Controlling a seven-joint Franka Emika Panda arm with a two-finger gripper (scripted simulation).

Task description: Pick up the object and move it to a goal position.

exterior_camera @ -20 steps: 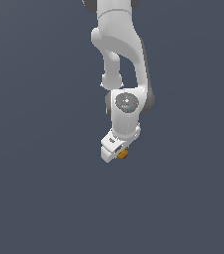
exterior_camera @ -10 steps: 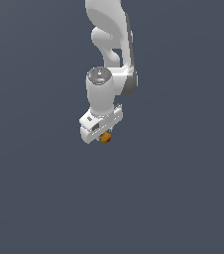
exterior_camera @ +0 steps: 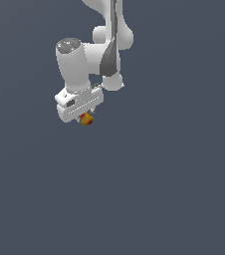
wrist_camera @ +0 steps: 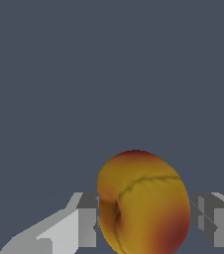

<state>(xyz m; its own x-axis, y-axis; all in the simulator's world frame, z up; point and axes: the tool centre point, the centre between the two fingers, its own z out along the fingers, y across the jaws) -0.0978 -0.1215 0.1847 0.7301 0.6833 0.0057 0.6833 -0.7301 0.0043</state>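
The object is a small round yellow-orange fruit-like ball with a red patch (exterior_camera: 86, 119). It sits between the fingers of my white gripper (exterior_camera: 85, 117), which is shut on it, and only its lower part shows under the hand in the exterior view. In the wrist view the ball (wrist_camera: 143, 203) fills the space between the two grey fingers (wrist_camera: 86, 221), which press on its sides. The arm holds it up in the upper part of the exterior view's left half.
A plain dark grey-blue surface (exterior_camera: 164, 189) fills the background in both views. No other object shows.
The arm has carried the ball up and toward the exterior view's left. The gripper stays shut on it.
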